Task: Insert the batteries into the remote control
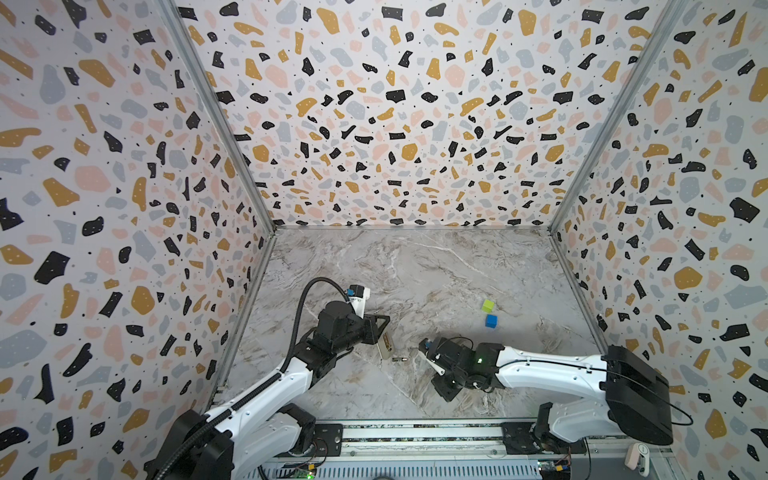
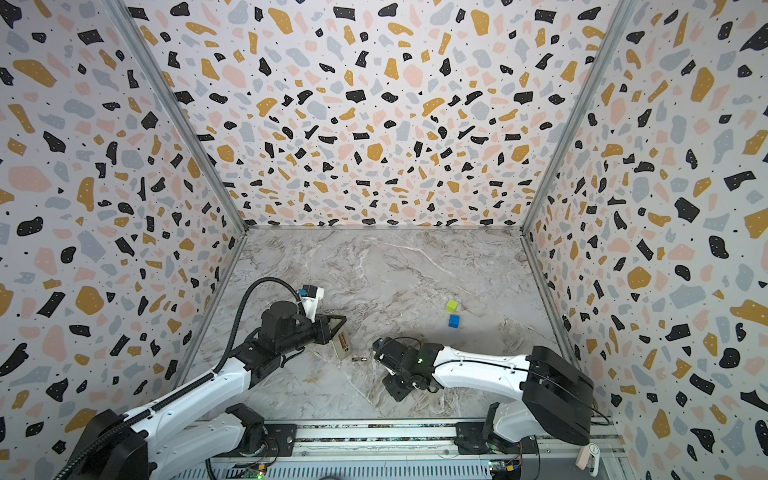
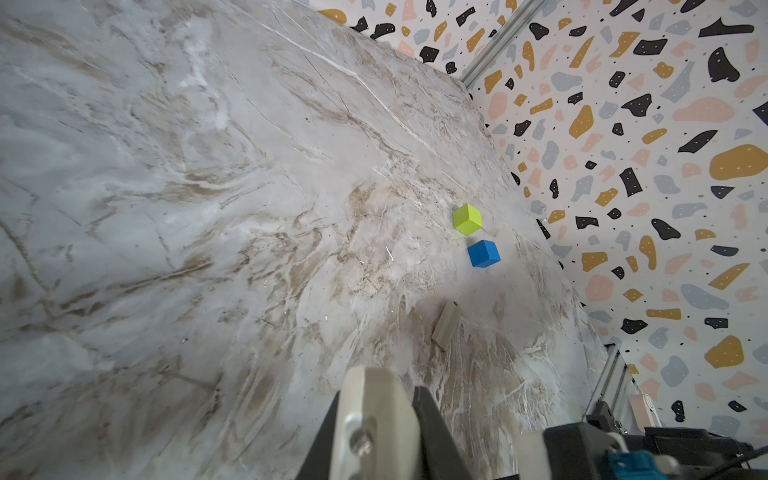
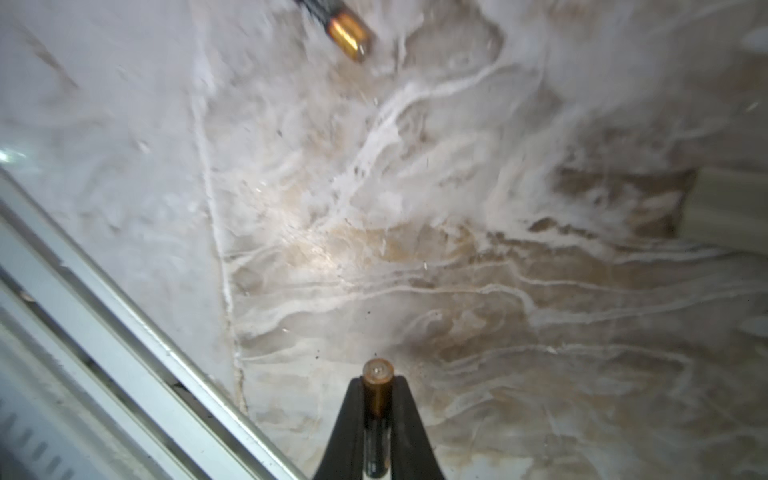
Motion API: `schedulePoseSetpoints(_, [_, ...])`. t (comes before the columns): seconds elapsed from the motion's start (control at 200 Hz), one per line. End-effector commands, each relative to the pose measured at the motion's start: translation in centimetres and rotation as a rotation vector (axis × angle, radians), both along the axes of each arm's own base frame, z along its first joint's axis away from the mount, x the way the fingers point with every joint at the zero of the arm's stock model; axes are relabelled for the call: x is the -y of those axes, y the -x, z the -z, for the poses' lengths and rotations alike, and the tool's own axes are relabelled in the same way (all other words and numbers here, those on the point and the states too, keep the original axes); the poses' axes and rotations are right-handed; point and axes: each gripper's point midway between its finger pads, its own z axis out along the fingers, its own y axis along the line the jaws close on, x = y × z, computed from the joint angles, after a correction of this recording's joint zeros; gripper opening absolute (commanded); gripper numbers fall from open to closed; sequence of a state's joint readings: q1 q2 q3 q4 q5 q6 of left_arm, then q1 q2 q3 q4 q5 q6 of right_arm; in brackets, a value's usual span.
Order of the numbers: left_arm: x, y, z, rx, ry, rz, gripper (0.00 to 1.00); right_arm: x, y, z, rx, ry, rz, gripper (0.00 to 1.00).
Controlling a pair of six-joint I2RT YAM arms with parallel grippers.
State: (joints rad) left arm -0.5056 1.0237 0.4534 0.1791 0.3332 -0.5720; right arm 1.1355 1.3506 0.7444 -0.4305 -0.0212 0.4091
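Note:
My left gripper [image 1: 380, 332] is shut on the white remote control [image 1: 385, 345], which sticks out toward the table's middle. In the left wrist view the remote control [image 3: 374, 411] fills the gap between the black jaws of that gripper [image 3: 377, 397]. My right gripper [image 4: 377, 384] is shut on one battery [image 4: 377, 374], whose metal end pokes past the tips. In both top views this gripper [image 1: 424, 347] hovers low, right of the remote. A second battery [image 1: 401, 358] lies on the marble between the two grippers, and it shows again in the right wrist view [image 4: 349, 35].
A green cube [image 1: 488, 306] and a blue cube [image 1: 491, 321] sit toward the right wall. A small beige cover piece [image 3: 445, 328] lies on the marble near the right gripper. A metal rail [image 1: 415, 434] runs along the front edge. Patterned walls close three sides.

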Motion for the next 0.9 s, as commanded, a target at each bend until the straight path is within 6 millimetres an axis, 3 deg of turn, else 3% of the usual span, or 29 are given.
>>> schedulePoseSetpoints(0.0, [1.6, -0.2, -2.7, 0.039, 0.078, 0.054, 0.00, -1.9, -1.3, -3.3, 0.127, -0.138, -0.035, 0.00])
schedulePoseSetpoints(0.285, [3.4, 1.8, -1.6, -0.081, 0.143, 0.173, 0.00, -4.5, -5.3, -13.9, 0.484, -0.519, -0.026, 0.00])
schedulePoseSetpoints(0.385, [3.9, 1.9, -2.0, -0.079, 0.169, 0.198, 0.00, -5.1, -5.9, -16.0, 0.541, -0.632, -0.032, 0.00])
schedulePoseSetpoints(0.621, [4.5, 2.5, -1.9, -0.104, 0.212, 0.239, 0.00, -7.5, -6.2, -16.3, 0.551, -0.696, -0.085, 0.00])
schedulePoseSetpoints(0.896, [4.8, 2.7, -2.4, -0.111, 0.252, 0.256, 0.00, -8.8, -5.7, -15.9, 0.511, -0.768, -0.097, 0.00])
